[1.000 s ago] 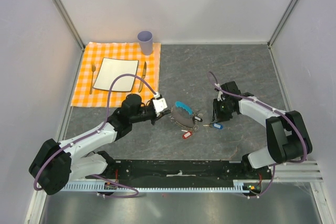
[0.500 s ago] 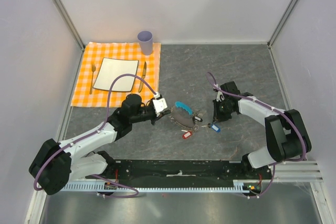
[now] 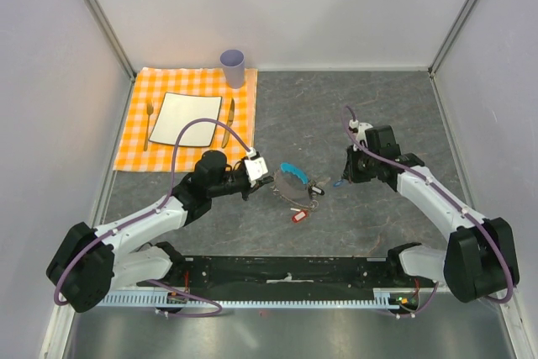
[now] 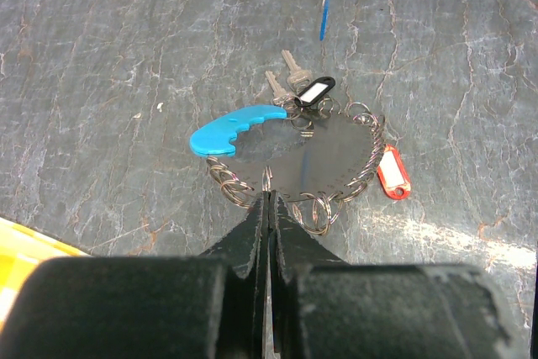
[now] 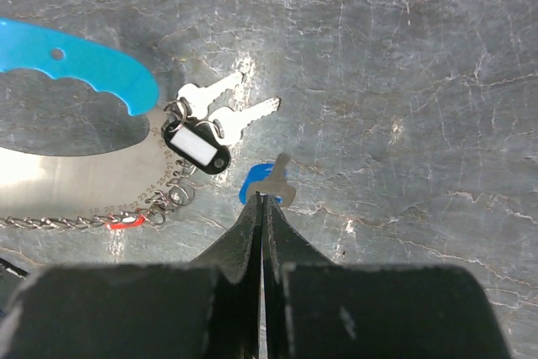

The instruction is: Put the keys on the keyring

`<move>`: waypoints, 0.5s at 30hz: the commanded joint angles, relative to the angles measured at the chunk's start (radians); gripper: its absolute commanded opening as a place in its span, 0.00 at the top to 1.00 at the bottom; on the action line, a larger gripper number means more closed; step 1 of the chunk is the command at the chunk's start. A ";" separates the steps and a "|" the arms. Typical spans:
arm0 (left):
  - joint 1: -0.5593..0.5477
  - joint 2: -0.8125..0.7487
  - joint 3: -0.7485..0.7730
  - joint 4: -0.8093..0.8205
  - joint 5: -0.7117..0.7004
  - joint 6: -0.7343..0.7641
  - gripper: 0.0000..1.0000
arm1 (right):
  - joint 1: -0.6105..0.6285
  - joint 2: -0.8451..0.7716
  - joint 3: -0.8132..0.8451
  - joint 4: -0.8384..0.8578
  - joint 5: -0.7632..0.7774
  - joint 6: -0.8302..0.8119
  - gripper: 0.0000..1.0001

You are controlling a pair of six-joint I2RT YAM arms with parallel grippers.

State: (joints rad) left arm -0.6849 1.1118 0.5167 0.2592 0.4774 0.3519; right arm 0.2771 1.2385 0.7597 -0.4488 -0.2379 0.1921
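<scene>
The keyring is held up above mid-table: a loop of small silver rings round a flat metal disc with a curved cyan clasp. My left gripper is shut on one ring at its near edge; it also shows in the top view. A red-tagged key and two keys with a black tag sit at the loop. My right gripper is shut on a silver key with a blue tag, held above the table right of the keyring. The blue tag hangs down.
An orange checked placemat with a white plate, fork and knife lies at the back left, a lilac cup behind it. White walls enclose the table on three sides.
My right gripper has lifted the blue-tagged key off the table. The left gripper and keyring have stayed put.
</scene>
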 commanded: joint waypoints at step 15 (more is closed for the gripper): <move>0.002 -0.012 0.025 0.029 0.036 -0.028 0.98 | -0.001 -0.034 0.147 -0.367 0.124 0.070 1.00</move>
State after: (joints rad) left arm -0.6849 1.1118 0.5167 0.2592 0.4820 0.3515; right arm 0.2771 1.1931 0.8635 -0.6952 -0.1608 0.2211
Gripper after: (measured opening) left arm 0.019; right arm 0.007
